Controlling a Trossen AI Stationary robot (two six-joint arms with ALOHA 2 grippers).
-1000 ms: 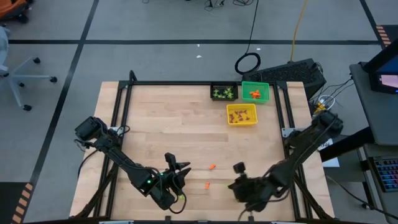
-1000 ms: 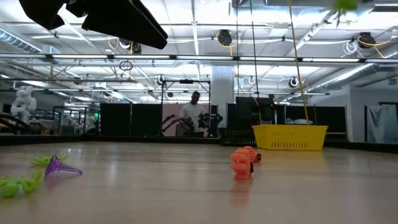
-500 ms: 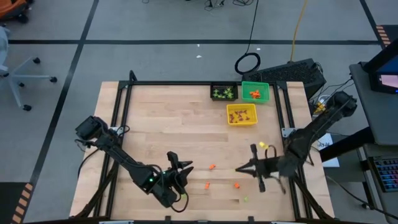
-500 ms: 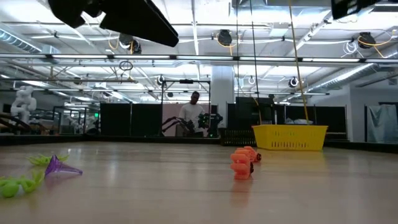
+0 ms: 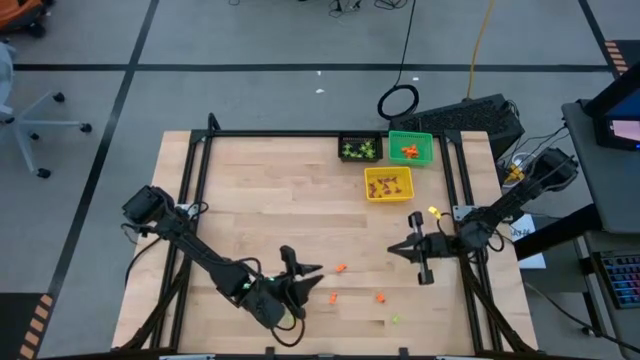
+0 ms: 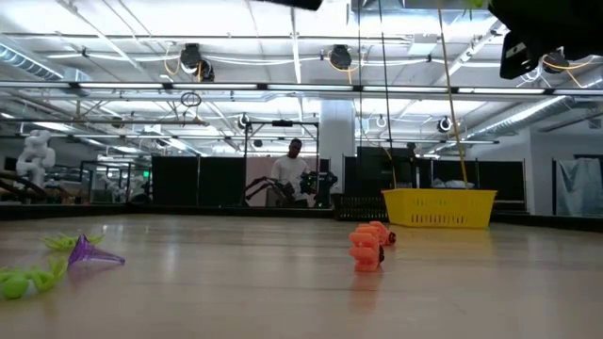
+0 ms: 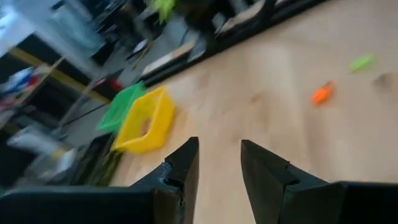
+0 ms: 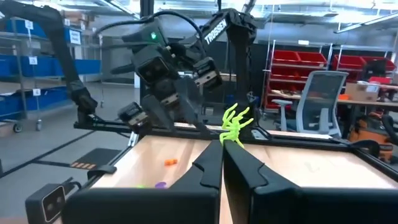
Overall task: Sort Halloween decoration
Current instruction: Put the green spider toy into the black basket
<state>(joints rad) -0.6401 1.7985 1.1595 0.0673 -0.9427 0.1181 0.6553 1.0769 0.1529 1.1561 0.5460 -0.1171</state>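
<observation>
The wooden table (image 5: 260,190) carries three small bins at its far right: a black bin (image 5: 359,149), a green bin (image 5: 410,148) and, just nearer, a yellow bin (image 5: 388,184), each already holding trinkets. The right gripper (image 5: 392,251) hangs over the table's right side, clenched on a light-green spidery trinket (image 8: 234,123) pinched at its fingertips. The left gripper (image 5: 315,269) sits near the front edge, fingers parted a little and holding nothing, with an orange trinket (image 5: 341,268) just beyond its tips. More orange pieces (image 5: 379,297) lie scattered nearby.
</observation>
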